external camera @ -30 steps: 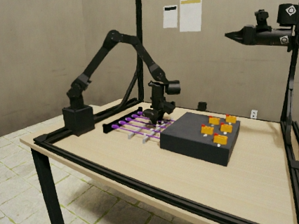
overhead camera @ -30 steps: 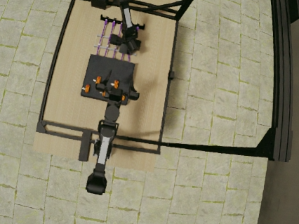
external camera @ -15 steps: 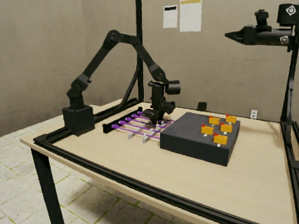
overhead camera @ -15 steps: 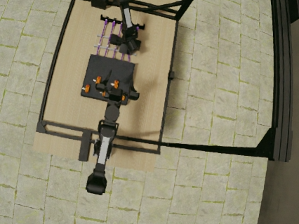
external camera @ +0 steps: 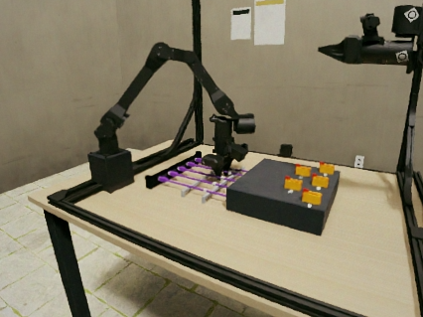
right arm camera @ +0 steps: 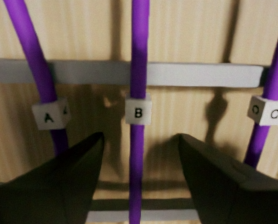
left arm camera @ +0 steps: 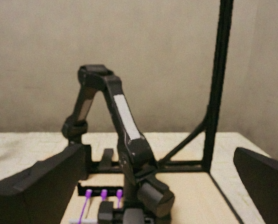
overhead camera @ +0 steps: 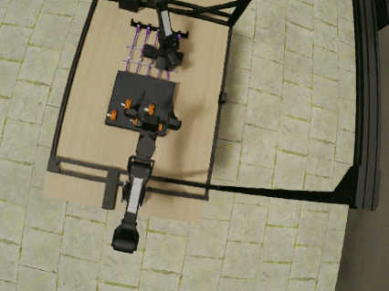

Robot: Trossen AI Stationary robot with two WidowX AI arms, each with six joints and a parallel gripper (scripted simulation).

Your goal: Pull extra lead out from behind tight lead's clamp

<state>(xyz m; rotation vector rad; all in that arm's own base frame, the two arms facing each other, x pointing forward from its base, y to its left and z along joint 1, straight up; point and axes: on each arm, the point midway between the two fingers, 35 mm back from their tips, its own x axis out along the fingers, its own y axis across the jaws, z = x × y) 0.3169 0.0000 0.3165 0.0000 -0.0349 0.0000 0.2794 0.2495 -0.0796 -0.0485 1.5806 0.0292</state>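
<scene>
Lead A [right arm camera: 32, 47] runs at left, then lead B [right arm camera: 140, 45] between the right gripper's [overhead camera: 161, 66] [external camera: 217, 172] [right arm camera: 141, 142] half-open fingers, ungripped, then another lead [right arm camera: 272, 82]; beyond, orange handles [overhead camera: 151, 109] [external camera: 320, 181] stand on the box [overhead camera: 160, 86] [external camera: 278, 212], under the left gripper [overhead camera: 157, 101] [external camera: 322, 50] [left arm camera: 159, 152], wide open and empty

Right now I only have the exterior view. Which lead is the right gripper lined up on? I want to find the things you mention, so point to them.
Observer: The right wrist view shows the lead tagged B [right arm camera: 139, 45] running through the gap between the right gripper's [overhead camera: 161, 65] [external camera: 218, 172] [right arm camera: 140, 140] open fingers.
Operator: A clear of them?
Observer: The lead tagged A [right arm camera: 36, 55] passes outside the gap, at that picture's left.
Operator: Left gripper looks like one spike here. Open?
Observer: Left gripper [overhead camera: 157, 99] [external camera: 321, 50] [left arm camera: 160, 151] is open, fingers wide apart in its wrist view.
</scene>
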